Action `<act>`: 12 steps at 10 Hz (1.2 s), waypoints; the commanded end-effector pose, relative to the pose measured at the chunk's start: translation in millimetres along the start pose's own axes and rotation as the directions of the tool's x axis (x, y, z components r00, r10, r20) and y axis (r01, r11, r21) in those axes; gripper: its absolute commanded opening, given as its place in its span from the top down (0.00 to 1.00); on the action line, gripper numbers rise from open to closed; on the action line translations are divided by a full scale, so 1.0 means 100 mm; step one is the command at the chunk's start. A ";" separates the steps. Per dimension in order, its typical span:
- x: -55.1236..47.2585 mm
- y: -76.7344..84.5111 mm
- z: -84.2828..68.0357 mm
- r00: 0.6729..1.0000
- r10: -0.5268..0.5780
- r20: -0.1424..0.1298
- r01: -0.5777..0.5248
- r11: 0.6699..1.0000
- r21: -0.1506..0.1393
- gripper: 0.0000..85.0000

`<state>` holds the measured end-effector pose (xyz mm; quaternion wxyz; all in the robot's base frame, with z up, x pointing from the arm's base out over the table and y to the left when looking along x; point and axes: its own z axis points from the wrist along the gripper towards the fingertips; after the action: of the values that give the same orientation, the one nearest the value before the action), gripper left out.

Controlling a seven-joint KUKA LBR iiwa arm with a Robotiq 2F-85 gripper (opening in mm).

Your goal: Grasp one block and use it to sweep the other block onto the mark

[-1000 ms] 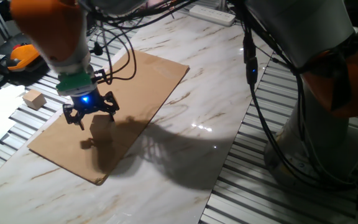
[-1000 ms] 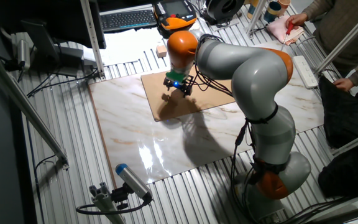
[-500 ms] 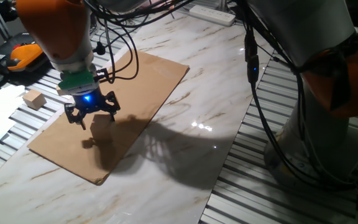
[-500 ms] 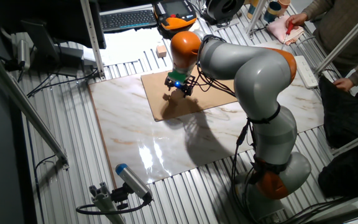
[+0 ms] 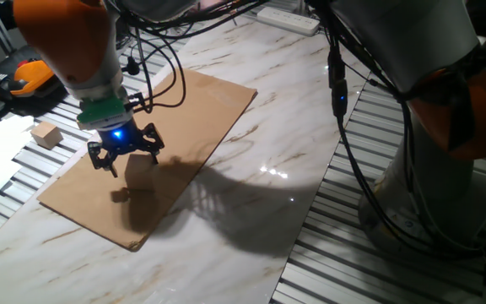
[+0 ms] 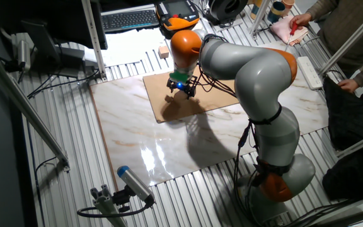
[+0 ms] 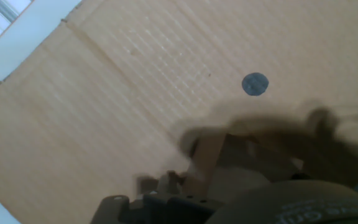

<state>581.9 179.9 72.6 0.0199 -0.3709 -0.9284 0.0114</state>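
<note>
My gripper (image 5: 123,159) hangs just above the brown cardboard sheet (image 5: 201,110), near its left part. It is open above a light-tan wooden block (image 5: 138,166), which shows blurred between the fingers in the hand view (image 7: 205,163). The mark (image 7: 255,84), a small dark round dot on the cardboard, lies ahead and slightly right of the block in the hand view. It does not show in either fixed view. The block sits on the cardboard just under the gripper; it also shows in the other fixed view (image 6: 169,98).
Another tan cube (image 5: 47,134) lies off the cardboard on the ribbed table at the left, also seen in the other fixed view (image 6: 163,50). Cables (image 5: 154,59) hang by the wrist. The marble tabletop (image 5: 251,194) surrounds the cardboard. An orange handset (image 5: 24,74) lies far left.
The gripper has stayed almost still above the cardboard. The cubes have not moved.
</note>
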 end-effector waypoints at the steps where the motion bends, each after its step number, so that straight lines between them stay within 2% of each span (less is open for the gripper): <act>1: 0.00 0.00 -0.02 1.000 -0.002 -0.001 0.002 1.000 -0.005 0.00; 3: -0.01 0.00 -0.03 1.000 0.001 -0.003 -0.001 1.000 -0.010 0.00; 5: -0.01 0.00 0.04 1.000 0.001 0.004 -0.001 1.000 -0.014 0.00; 6: -0.01 0.00 0.09 1.000 -0.004 0.015 0.005 1.000 -0.003 0.20; 7: -0.01 0.00 0.09 1.000 -0.012 0.011 0.012 1.000 -0.014 0.20; 8: -0.01 0.00 0.08 0.999 -0.031 0.007 0.031 0.999 -0.019 0.40; 9: -0.02 -0.01 0.08 0.999 -0.045 0.007 0.045 0.999 -0.020 0.40; 10: -0.02 -0.01 0.08 0.998 -0.057 0.001 0.057 0.998 -0.034 0.60; 11: -0.02 -0.02 0.09 0.998 -0.068 -0.005 0.068 0.997 -0.046 0.60; 12: -0.03 -0.02 0.09 0.996 -0.085 -0.016 0.084 0.994 -0.065 1.00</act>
<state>581.9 176.6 63.9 0.0172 -0.3309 -0.9432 -0.0238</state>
